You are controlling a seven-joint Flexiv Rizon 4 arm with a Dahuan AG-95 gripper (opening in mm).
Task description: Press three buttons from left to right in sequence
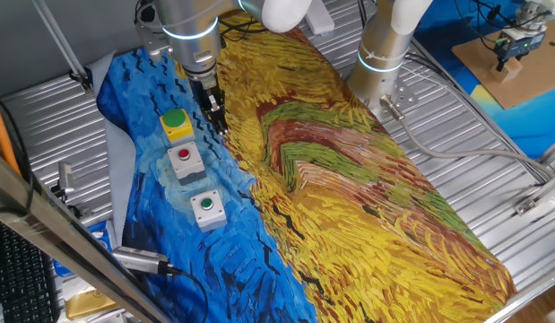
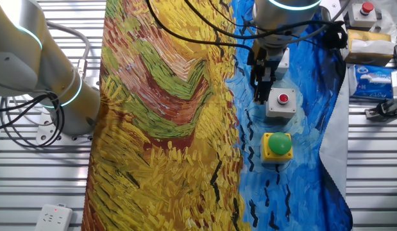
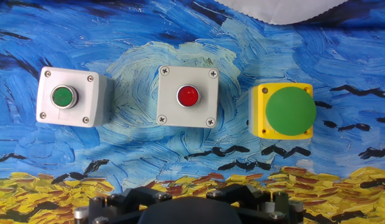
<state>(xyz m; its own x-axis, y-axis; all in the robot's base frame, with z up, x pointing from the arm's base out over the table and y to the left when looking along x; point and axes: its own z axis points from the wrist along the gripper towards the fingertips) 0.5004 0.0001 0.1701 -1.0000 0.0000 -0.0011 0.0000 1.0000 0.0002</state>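
Observation:
Three button boxes lie in a row on the blue part of a painted cloth. The yellow box with a big green cap is at one end. The grey-white box with a red button is in the middle. The grey-white box with a small green button is at the other end, hidden behind the hand in the other fixed view. My gripper hangs above the cloth beside the row, touching no box. The hand view shows only its dark body, not the fingertips.
The painted cloth covers most of the table. A second arm's base stands beside the cloth. A metal cylinder with a cable lies near the small green box. A red stop button and a packet sit at the edge.

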